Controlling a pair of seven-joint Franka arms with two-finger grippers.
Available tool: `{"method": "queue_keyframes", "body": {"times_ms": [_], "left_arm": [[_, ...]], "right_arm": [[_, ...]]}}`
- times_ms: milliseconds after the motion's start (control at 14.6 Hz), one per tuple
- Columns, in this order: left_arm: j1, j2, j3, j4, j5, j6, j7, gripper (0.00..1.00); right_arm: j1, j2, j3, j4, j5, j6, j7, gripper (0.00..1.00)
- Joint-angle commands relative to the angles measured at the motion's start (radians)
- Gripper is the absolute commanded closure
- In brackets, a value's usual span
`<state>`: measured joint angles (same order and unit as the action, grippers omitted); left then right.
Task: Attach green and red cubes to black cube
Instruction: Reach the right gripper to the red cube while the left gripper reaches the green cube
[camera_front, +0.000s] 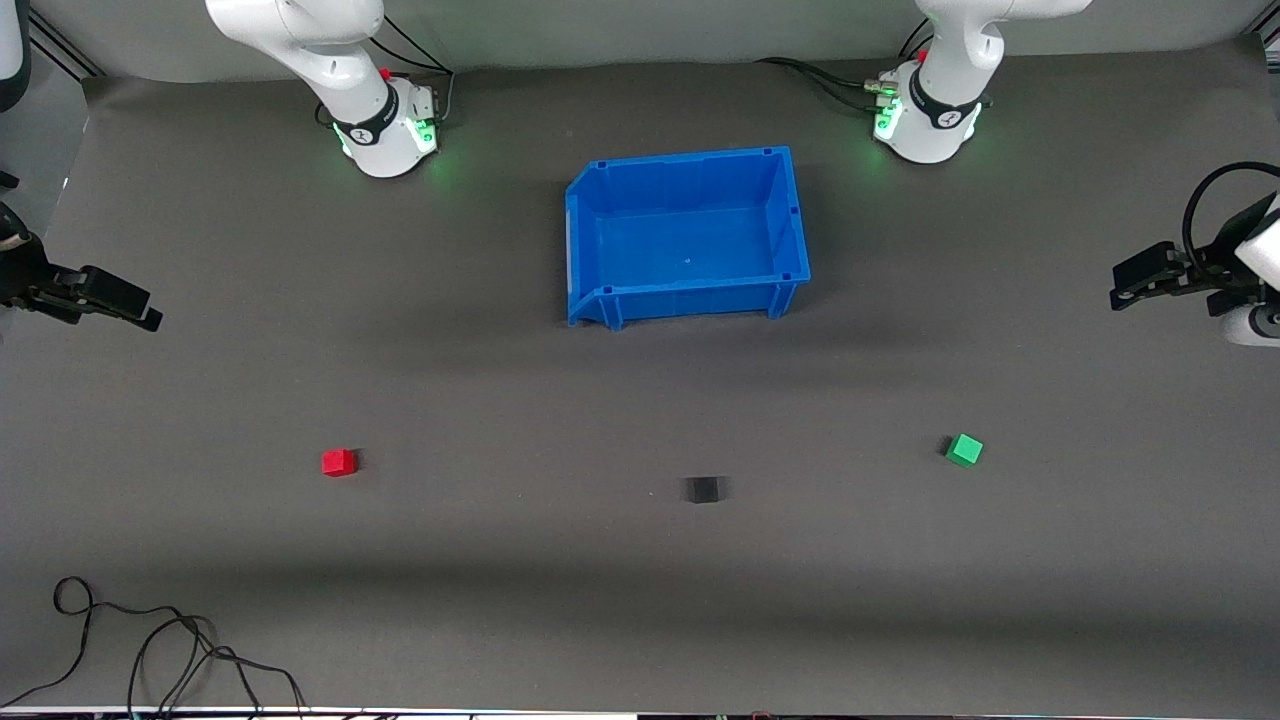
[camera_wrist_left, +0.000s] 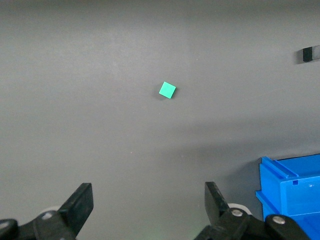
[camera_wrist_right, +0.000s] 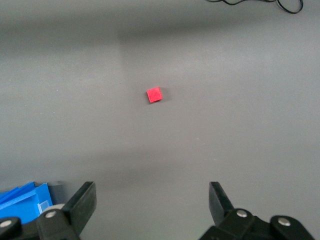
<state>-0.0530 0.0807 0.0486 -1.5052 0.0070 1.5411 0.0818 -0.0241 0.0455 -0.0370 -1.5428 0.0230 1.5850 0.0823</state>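
Note:
The black cube (camera_front: 704, 489) sits on the grey mat, nearer the front camera than the blue bin. The red cube (camera_front: 339, 462) lies toward the right arm's end and the green cube (camera_front: 964, 449) toward the left arm's end, each well apart from the black cube. My left gripper (camera_front: 1135, 280) hangs open and empty above the mat at the left arm's end. Its wrist view shows the green cube (camera_wrist_left: 167, 90), the black cube (camera_wrist_left: 310, 53) and its open gripper (camera_wrist_left: 148, 200). My right gripper (camera_front: 130, 305) hangs open and empty at the right arm's end. Its wrist view shows the red cube (camera_wrist_right: 154, 94) ahead of its open gripper (camera_wrist_right: 152, 200).
An empty blue bin (camera_front: 690, 300) stands mid-table, between the arm bases and the cubes. It also shows in the left wrist view (camera_wrist_left: 290, 195) and the right wrist view (camera_wrist_right: 25, 200). A loose black cable (camera_front: 150, 640) lies at the table's front edge toward the right arm's end.

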Motion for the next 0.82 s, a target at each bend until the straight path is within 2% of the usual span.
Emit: {"method": "queue_keyframes", "body": {"times_ms": [0, 341, 546, 751], "left_arm": [[-0.008, -0.035, 0.004, -0.058, 0.013, 0.039, 0.016, 0.01], [-0.007, -0.030, 0.004, -0.069, -0.001, 0.069, 0.013, 0.01], [0.002, -0.033, 0.010, -0.153, -0.005, 0.140, -0.011, 0.01], [0.019, -0.021, 0.019, -0.153, -0.010, 0.105, -0.042, 0.01]], "right_arm": [[0.001, -0.006, -0.003, 0.007, 0.014, -0.002, -0.019, 0.00], [0.001, 0.005, 0.000, 0.010, 0.000, 0.007, -0.019, 0.00], [0.004, 0.013, 0.005, 0.007, -0.030, 0.015, -0.024, 0.00], [0.019, 0.046, 0.003, 0.006, -0.026, 0.013, -0.032, 0.00]]}}
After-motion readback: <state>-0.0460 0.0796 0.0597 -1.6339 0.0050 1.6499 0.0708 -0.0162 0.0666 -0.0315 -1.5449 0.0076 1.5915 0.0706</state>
